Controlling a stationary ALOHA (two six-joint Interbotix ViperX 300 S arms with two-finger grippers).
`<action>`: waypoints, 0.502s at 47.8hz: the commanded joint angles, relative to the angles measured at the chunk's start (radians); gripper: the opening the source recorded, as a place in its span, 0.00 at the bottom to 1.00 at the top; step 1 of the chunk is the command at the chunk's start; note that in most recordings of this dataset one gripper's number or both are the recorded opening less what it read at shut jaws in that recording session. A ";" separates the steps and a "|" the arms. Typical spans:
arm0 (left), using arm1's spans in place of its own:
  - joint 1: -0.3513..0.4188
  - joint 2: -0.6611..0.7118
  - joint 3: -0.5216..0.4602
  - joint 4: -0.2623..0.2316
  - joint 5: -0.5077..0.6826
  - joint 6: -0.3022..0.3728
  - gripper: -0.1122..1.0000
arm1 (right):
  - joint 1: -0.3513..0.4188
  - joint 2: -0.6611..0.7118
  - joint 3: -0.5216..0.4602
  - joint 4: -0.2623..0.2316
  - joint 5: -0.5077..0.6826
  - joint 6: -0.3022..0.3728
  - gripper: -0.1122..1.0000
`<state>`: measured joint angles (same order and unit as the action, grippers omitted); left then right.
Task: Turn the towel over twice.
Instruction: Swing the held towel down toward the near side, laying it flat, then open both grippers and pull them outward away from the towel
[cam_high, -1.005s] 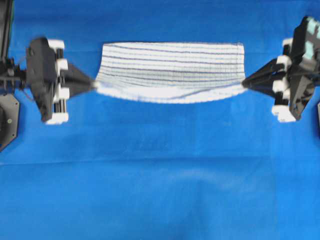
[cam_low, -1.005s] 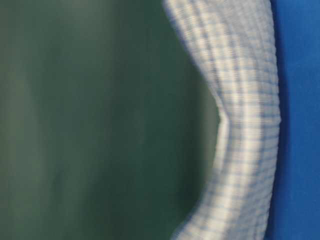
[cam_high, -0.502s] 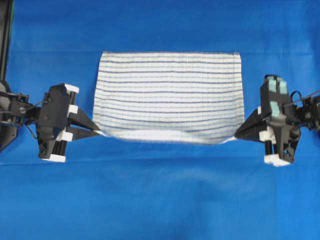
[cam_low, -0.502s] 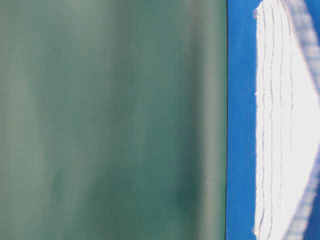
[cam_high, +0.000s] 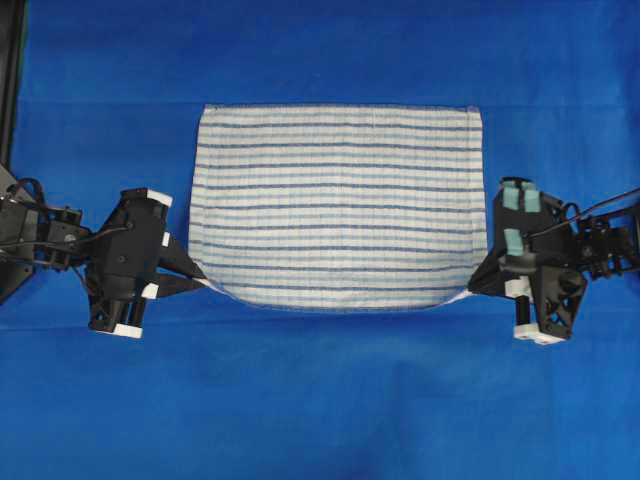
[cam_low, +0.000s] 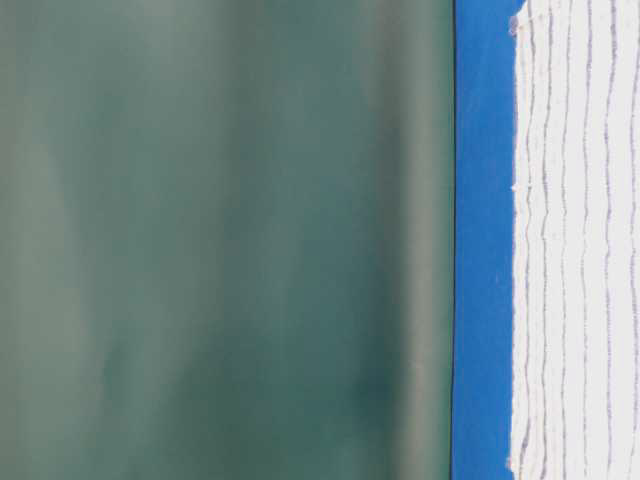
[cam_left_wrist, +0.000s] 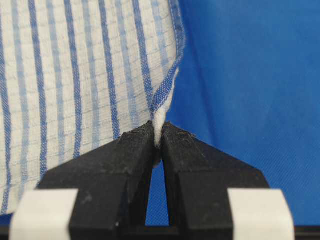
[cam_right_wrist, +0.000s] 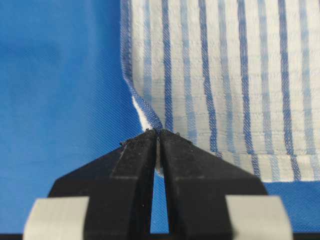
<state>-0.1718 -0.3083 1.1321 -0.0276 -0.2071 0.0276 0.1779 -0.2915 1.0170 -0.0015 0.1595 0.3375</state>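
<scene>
Between the two grippers the towel (cam_high: 338, 205) is lying almost flat on the blue cloth (cam_high: 320, 400), its long axis running from one arm to the other. Both arms are equally near, each at one near corner, and the towel is stretching away from them toward the far side. The left gripper (cam_left_wrist: 157, 137) is pressing its jaws together on the left near corner, and the right gripper (cam_right_wrist: 157, 135) is pinching the right near corner in the same way. Only this near edge is sitting a little raised.

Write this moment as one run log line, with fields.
towel: spread flat on blue cloth | left gripper: shut on near left corner | right gripper: shut on near right corner
</scene>
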 joint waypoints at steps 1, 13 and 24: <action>-0.005 0.009 -0.018 0.000 -0.009 0.002 0.13 | 0.003 0.025 -0.012 0.003 -0.023 0.003 0.15; -0.005 0.031 -0.025 0.000 -0.009 0.002 0.13 | 0.003 0.051 -0.023 0.005 -0.032 0.018 0.15; -0.005 0.031 -0.029 -0.002 -0.008 -0.002 0.14 | 0.005 0.051 -0.031 0.005 -0.029 0.020 0.18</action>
<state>-0.1733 -0.2715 1.1259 -0.0276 -0.2086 0.0261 0.1779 -0.2332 1.0094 0.0000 0.1350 0.3559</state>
